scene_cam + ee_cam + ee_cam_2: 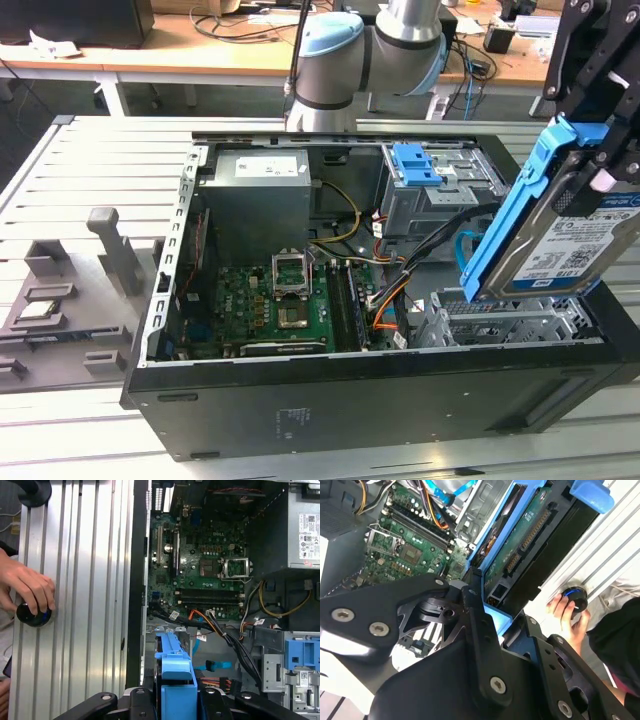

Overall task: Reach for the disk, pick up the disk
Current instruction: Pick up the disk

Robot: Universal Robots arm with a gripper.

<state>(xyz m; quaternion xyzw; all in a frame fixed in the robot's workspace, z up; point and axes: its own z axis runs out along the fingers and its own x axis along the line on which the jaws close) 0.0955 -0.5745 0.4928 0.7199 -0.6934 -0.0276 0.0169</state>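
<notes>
**Disk lifted clear of an open computer case**

Slatted metal table (80,170) is seen under everything in the exterior view, pale grey and ribbed. On it lies a black computer case (380,400), set on its side with the side panel off, so the inside is exposed. Within the case a green motherboard (270,300) is laid flat, a grey power supply (255,205) is fixed beyond it, and a grey drive cage (430,195) with a blue latch is mounted toward the exterior view's right. Behind the case, the robot arm (340,60) is seen, silver with pale blue caps.

At the exterior view's right edge, the disk (565,235) is held tilted in the air above the near right corner of the case, apart from the cage. Its white-and-blue label is turned toward the camera and its blue side rail (510,215) is slanted along its edge. The gripper (605,120) is closed on the disk from above, its black fingers (615,60) clamped against the top end.

In the first wrist view, a person's hand (27,590) is rested on a small black knob (32,615) on the table beside the case.
</notes>
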